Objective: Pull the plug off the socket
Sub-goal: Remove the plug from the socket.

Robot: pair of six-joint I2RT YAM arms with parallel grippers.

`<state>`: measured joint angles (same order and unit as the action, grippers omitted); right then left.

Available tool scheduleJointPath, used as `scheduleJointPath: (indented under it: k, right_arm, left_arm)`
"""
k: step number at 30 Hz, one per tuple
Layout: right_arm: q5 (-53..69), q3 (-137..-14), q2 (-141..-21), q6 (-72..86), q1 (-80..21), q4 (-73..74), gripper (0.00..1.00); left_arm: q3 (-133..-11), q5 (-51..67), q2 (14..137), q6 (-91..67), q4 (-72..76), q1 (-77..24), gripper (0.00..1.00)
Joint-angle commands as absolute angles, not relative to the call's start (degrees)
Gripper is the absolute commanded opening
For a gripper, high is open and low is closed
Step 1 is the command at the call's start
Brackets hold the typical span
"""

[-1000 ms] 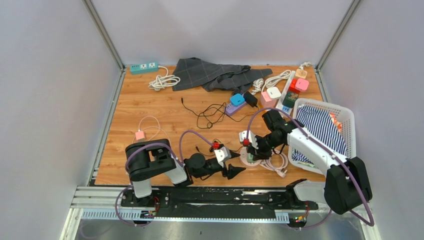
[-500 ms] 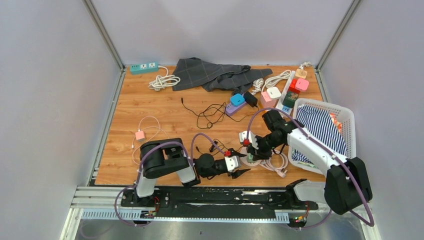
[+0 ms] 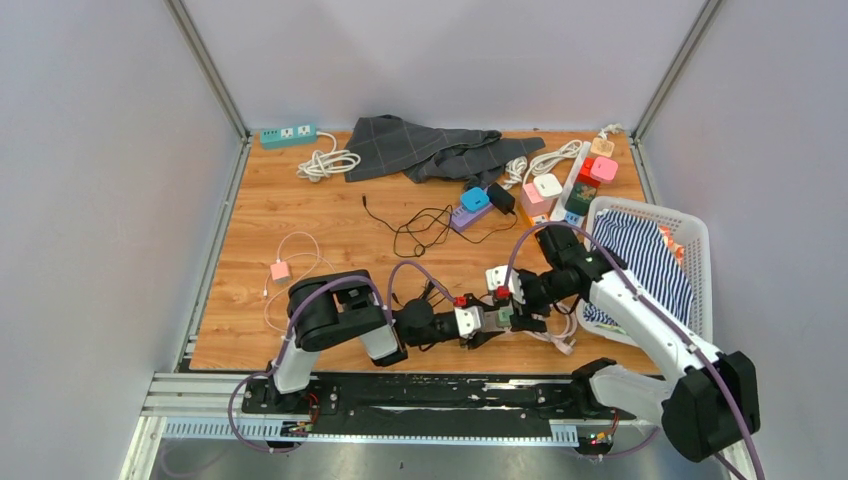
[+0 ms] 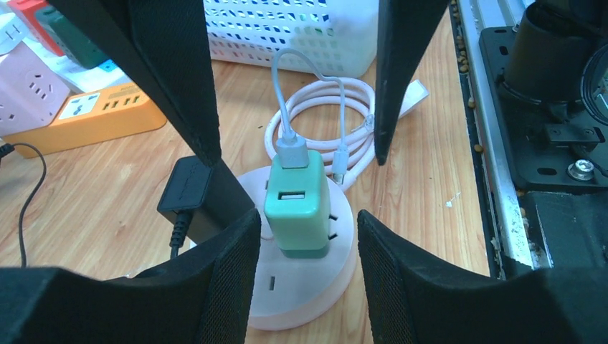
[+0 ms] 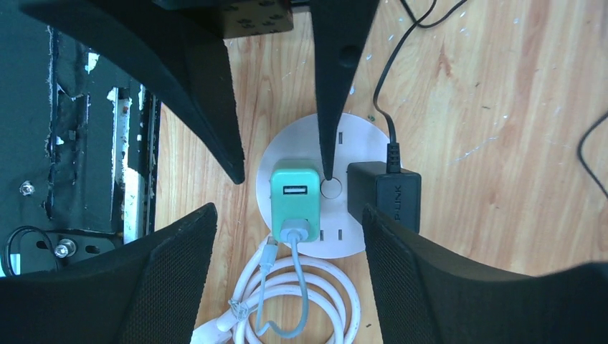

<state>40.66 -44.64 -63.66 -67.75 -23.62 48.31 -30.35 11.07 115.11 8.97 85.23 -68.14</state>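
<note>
Green square charger plug (image 4: 297,208) sits in the round white socket (image 4: 308,295); left tool (image 4: 307,218) and right tool (image 5: 288,209) both spread, straddling it.

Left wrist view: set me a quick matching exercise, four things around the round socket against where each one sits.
Things:
1. green charger
2. black adapter
3. white cable coil
4. orange power strip

Places:
A. flat on the table at the view's left edge
B. plugged into the round socket, a cable in its end
C. on the table between the round socket and the white basket
D. on the round socket's left edge

Pairs: 1-B, 2-D, 3-C, 4-A
</note>
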Motion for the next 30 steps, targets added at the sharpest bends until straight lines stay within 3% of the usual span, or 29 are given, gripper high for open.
scheduleJointPath:
  k: [1, 9, 14, 18, 21, 24, 30]
  right_arm:
    - [43.5, -46.2, -59.9, -68.2, -22.2, 51.7, 0.76]
    - [47.2, -47.9, -57.9, -64.6, -11.4, 51.3, 0.78]
    - [46.5, -48.9, -61.5, -61.1, -6.6, 50.6, 0.75]
    - [43.2, -49.3, -63.8, -53.3, -3.7, 46.3, 0.71]
    - [42.6, -49.9, -67.5, -48.2, -0.9, 44.6, 0.53]
    - [42.0, -50.7, -72.2, -45.8, -0.5, 44.6, 0.42]
    - [47.2, -52.6, -78.1, -48.6, -1.4, 49.0, 0.40]
  left_arm:
    - [-31.8, 14.8, 116.5, 7.6, 87.2, -67.5, 0.55]
    - [-35.9, 16.9, 117.9, 9.2, 82.2, -67.6, 0.57]
    - [-39.0, 18.2, 118.2, 9.5, 75.7, -67.5, 0.53]
    - [-38.8, 17.7, 118.0, 9.4, 75.8, -67.5, 0.40]
    - [-38.6, 17.8, 118.0, 9.2, 75.7, -67.5, 0.32]
    - [-38.5, 17.7, 118.1, 8.9, 75.7, -67.5, 0.26]
    - [-38.0, 17.8, 117.8, 8.6, 76.1, -67.5, 0.00]
